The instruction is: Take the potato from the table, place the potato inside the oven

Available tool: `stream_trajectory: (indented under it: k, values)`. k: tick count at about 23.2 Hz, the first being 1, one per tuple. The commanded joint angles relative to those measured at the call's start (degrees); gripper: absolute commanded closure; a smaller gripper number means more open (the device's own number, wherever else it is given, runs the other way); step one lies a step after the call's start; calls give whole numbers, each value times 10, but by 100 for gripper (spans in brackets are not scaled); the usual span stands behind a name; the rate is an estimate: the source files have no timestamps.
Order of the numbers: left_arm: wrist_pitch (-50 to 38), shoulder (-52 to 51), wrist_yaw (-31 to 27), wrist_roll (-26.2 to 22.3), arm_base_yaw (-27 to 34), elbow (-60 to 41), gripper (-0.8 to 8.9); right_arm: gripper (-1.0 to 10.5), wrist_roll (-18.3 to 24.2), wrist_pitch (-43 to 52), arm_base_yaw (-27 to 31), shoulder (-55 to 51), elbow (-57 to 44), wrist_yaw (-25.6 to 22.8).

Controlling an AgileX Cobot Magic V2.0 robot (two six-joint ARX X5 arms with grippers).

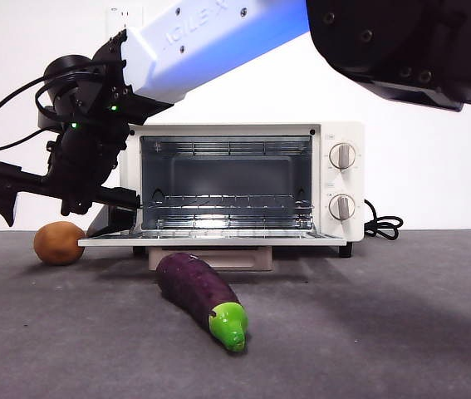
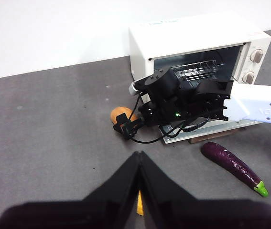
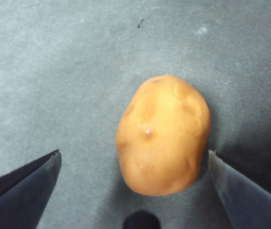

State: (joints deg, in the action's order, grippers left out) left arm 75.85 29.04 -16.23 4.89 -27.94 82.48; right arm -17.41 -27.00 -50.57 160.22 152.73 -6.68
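Note:
The orange-brown potato (image 1: 58, 243) lies on the dark grey table (image 1: 385, 332), just left of the oven's lowered door. My right gripper (image 1: 61, 218) hangs open right above it, one jaw on each side and neither touching. In the right wrist view the potato (image 3: 163, 133) lies nearer the right jaw of the right gripper (image 3: 133, 153). The cream-white oven (image 1: 335, 179) stands open, its wire rack (image 1: 231, 201) bare. From the left wrist view, high over the table, I see the potato (image 2: 119, 114), the oven (image 2: 197, 43) and the right gripper (image 2: 127, 127); my left gripper (image 2: 139, 156) is shut and empty.
A purple eggplant (image 1: 202, 295) with a green tip lies in front of the oven, also in the left wrist view as eggplant (image 2: 233, 167). The open door (image 1: 210, 238) juts forward close to the right gripper. A black cord (image 1: 382, 224) trails right of the oven.

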Motion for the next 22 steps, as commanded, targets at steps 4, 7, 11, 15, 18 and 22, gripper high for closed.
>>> stream_trajectory:
  k: [4,7,11,15,18,22]
  values:
    - [-3,0,-4,-11,-2,-3,820,547,-8,5,-5,24,-1,-2]
    - [-2,0,-3,-19,-1,-3,820,661,-8,7,-8,24,-1,-2]
    - [-2,0,-3,-26,-1,-3,820,792,-9,9,-8,24,-1,7]
    - [-2,0,-3,-40,-1,-3,819,793,-37,12,-8,24,-1,7]
    - [-2,0,-3,-48,-1,-3,819,754,-42,14,-9,24,-1,12]
    - [-2,0,-3,-52,-1,-3,819,285,-112,23,-9,24,10,27]
